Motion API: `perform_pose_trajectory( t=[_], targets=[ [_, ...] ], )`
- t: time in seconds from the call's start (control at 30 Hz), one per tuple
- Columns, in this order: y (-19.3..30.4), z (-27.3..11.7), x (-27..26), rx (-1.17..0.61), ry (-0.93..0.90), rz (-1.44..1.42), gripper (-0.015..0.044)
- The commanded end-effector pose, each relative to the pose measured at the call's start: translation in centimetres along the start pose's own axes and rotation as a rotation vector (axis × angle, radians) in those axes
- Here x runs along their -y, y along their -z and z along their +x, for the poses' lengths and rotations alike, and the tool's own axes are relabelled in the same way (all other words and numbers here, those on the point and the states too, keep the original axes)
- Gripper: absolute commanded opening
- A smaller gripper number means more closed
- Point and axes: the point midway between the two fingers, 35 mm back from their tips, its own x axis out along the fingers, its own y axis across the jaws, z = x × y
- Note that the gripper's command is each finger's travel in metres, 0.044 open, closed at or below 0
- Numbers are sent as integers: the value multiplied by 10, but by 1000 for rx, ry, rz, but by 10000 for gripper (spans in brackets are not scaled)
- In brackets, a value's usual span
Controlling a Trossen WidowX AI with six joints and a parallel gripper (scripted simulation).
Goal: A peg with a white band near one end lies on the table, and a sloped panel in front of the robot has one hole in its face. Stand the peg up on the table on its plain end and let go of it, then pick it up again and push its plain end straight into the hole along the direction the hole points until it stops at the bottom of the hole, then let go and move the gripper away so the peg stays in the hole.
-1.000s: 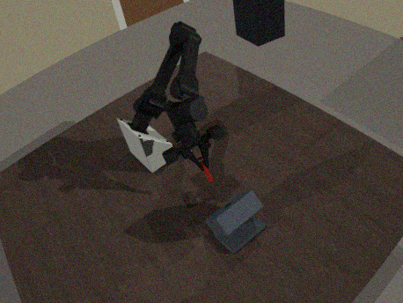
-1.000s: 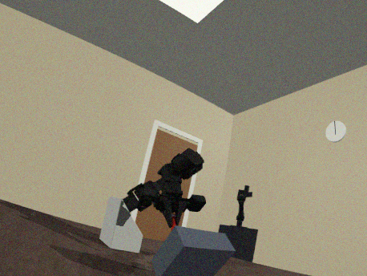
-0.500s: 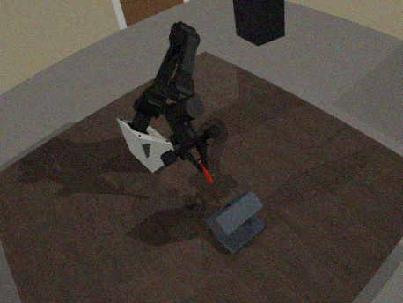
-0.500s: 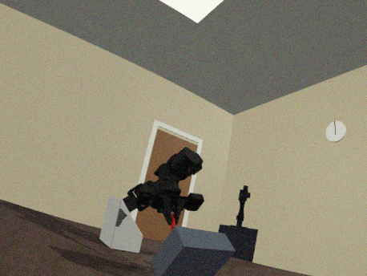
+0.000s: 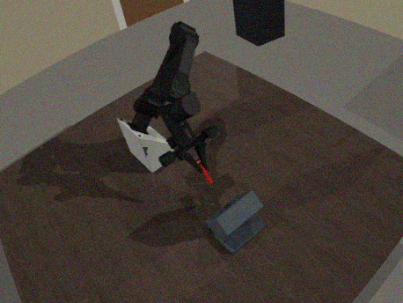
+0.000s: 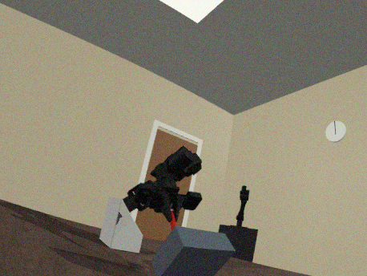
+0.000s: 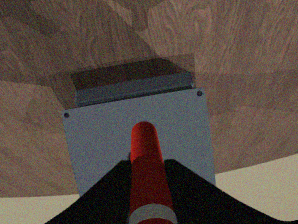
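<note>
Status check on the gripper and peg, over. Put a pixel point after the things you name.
Gripper (image 5: 201, 166) (image 6: 174, 217) (image 7: 147, 169) shut on red peg (image 5: 206, 174) (image 6: 173, 222) (image 7: 146, 175). Peg tilted, plain end toward sloped panel (image 5: 238, 211) (image 6: 208, 241) (image 7: 100, 145). Nothing seen between them; hole not visible.

1. The peg (image 5: 207, 174) (image 6: 173, 221) (image 7: 145, 175) runs off the wrist view's bottom edge; its plain tip meets the panel's outline in the exterior view, contact unclear.
2. The panel's (image 5: 239, 212) (image 6: 208, 241) (image 7: 186, 130) hole: too unclear from above.
3. Far door (image 5: 151, 11) (image 6: 165, 160): cut off from above.
</note>
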Motion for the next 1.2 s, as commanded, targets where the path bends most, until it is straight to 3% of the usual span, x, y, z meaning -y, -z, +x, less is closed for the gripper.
perform_pose_trajectory(
  t=[0.0, 1.17],
  targets=[
    [1, -1, -2, -21, 1, -16, 0],
    [20, 15, -7, -133, 15, -102, 0]
  ],
)
